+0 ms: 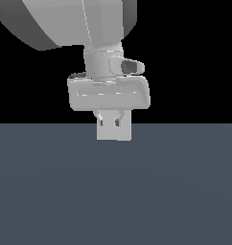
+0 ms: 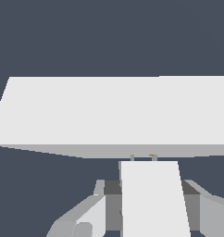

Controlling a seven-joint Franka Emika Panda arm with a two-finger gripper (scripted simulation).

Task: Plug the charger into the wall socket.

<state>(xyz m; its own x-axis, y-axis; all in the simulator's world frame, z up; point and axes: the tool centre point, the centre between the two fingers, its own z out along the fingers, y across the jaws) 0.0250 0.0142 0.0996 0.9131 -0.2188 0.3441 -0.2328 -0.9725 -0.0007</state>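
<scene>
In the exterior view, centre frame, your tool (image 1: 114, 120) grips the charger (image 1: 114, 133) above the table (image 1: 113, 201). In the wrist view the charger (image 2: 153, 199) nearly meets the socket (image 2: 114, 113); keep it square and push straight, slowly.

You saw a flat, dark slate-blue floor (image 1: 51, 191) running evenly to a straight far edge, and above it only plain black backdrop (image 1: 194, 57), under even light.
</scene>
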